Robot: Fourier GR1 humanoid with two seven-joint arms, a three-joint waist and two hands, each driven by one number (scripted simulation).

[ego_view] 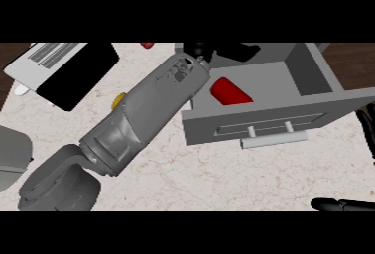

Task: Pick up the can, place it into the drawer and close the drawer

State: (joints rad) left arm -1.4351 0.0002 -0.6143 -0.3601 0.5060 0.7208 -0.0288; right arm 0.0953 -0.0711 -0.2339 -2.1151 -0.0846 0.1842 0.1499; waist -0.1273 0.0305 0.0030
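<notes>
- Head view: the drawer (307,74) stands pulled out on the counter (219,173), its grey front panel and handle (273,140) facing the lower edge of the view.
- The can (230,92), red, lies inside the drawer near the left wall, on its side or tilted as far as I can judge; no hand touches it.
- The left forearm (147,114) runs diagonally from the lower left up to the drawer's back left corner. The left hand (199,51) shows only as a dark shape at that corner, and I cannot tell whether its fingers are spread or curled.
- The right hand (344,204) shows at the lower right edge as dark straight fingers lying low, with other fingers of it close by the drawer's front right corner.
- A white and black appliance (62,69) sits at the upper left, a small yellow object (118,99) peeks out beside the forearm, and a small red thing (147,45) lies near the top edge.
- Judgement: placing looks done; closing remains.
- Risk: with the forearm over the left wall, a push on the front could trap it or skew the drawer.
- Risk: a tilted can could roll or catch when the drawer moves.
</notes>
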